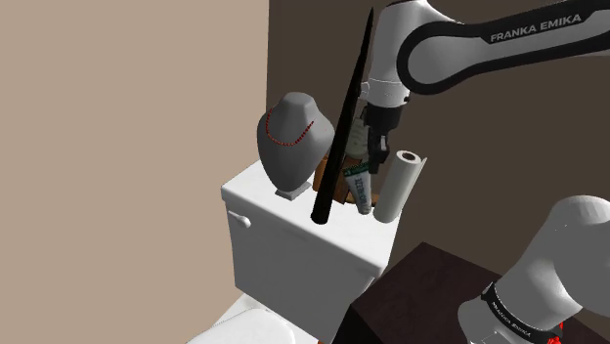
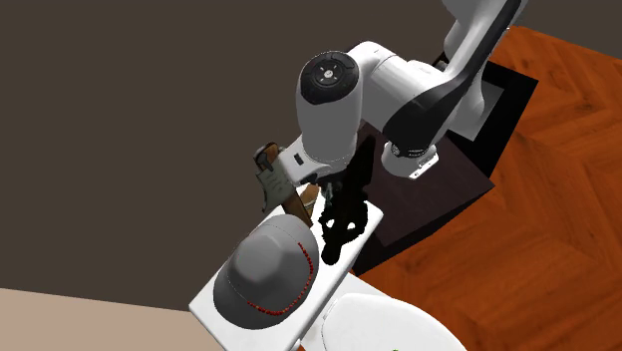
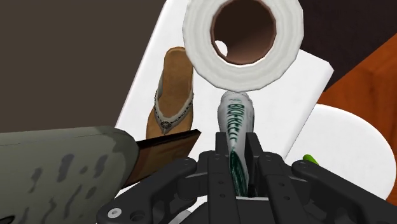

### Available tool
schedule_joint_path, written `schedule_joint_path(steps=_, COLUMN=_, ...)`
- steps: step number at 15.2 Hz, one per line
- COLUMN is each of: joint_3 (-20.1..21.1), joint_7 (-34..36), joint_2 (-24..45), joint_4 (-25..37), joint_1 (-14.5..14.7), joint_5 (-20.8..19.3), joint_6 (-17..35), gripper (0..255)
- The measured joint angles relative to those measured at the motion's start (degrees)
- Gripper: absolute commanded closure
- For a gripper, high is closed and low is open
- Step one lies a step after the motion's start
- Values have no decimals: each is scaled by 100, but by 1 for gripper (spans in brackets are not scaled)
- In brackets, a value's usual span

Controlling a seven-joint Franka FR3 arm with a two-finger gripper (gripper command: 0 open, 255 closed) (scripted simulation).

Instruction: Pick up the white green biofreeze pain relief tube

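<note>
the wrist view showed the gripper (image 3: 240, 149) clamped on the white, green-lettered tube (image 3: 236, 121). the shoulder view placed that tube upright over the toilet tank lid (image 1: 256, 193), between a long black rod (image 1: 344, 107) and a paper roll (image 1: 401, 181). the arm reached down from above. a sandal (image 3: 170, 95) and a necklace bust (image 1: 290, 147) stood close by.

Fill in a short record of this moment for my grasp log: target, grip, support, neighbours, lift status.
target: white and green tube, roughly upright
grip: gripper shut on the tube, one finger on each side
support: white toilet tank lid
neighbours: paper roll standing beside the tube; brown sandal; grey bust wearing a red necklace
lifted: cannot tell
</note>
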Motion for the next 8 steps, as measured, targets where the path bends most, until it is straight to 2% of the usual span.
schedule_joint_path(steps=8, joint_3=0, joint_7=-11, joint_2=-138, joint_4=489, joint_1=2, joint_5=6, joint_6=-626, gripper=255)
